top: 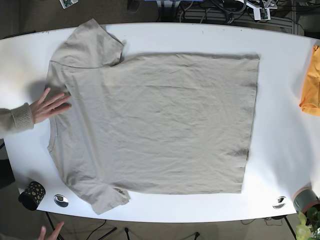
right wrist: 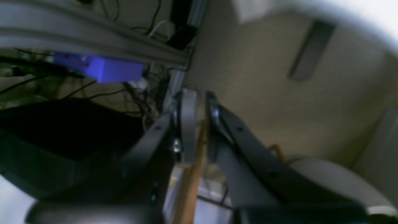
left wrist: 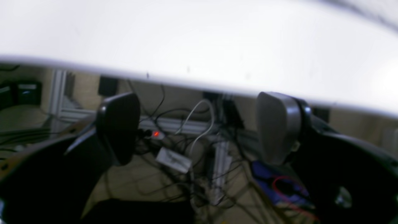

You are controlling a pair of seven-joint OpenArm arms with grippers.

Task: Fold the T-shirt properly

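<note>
A beige T-shirt [top: 155, 122] lies spread flat on the white table [top: 285, 150], collar to the left and hem to the right, both sleeves laid out. Neither gripper shows in the base view. In the left wrist view my left gripper [left wrist: 197, 130] is open with nothing between its fingers, and it hangs off the table's edge [left wrist: 199, 40] over the floor. In the right wrist view my right gripper [right wrist: 200, 124] is shut, its two pads almost touching and holding nothing, away from the shirt.
A person's hand [top: 47, 106] rests on the shirt's collar side at the left, and another hand [top: 50, 232] shows at the bottom edge. An orange cloth [top: 311, 82] lies at the table's right edge. A dotted black cup [top: 32, 194] stands front left. Cables [left wrist: 192, 140] and a blue box [right wrist: 102, 70] lie below the table.
</note>
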